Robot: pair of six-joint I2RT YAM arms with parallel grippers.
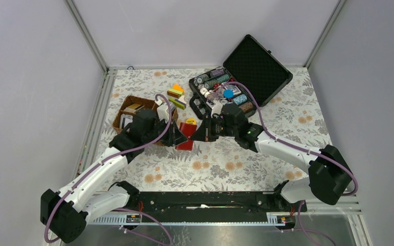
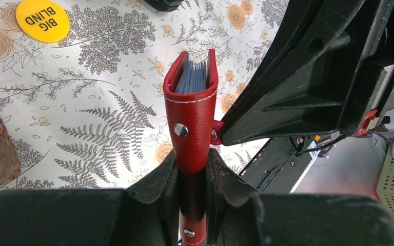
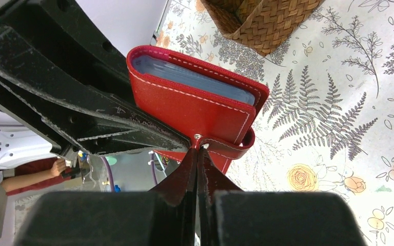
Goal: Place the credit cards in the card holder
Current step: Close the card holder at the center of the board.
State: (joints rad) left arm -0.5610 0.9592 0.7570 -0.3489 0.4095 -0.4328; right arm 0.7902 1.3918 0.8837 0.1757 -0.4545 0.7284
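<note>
card holder (image 1: 186,134) held upright at 7 o'clock of black case (image 1: 256,64) | left gripper (image 2: 193,166) clamped onto its body | right gripper (image 3: 199,154) pinched tight on snap strap (image 3: 236,146) | risk: strap slipped or torn if arms are pulled apart | no loose card seen | read: "BIG BLIND", yellow chip (image 2: 42,20), 12 o'clock of holder

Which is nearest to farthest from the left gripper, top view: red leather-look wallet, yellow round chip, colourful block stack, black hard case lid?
1. Red leather-look wallet, in the left gripper's jaws.
2. Yellow round chip, just behind.
3. Colourful block stack, farther back.
4. Black hard case lid, back right.
</note>
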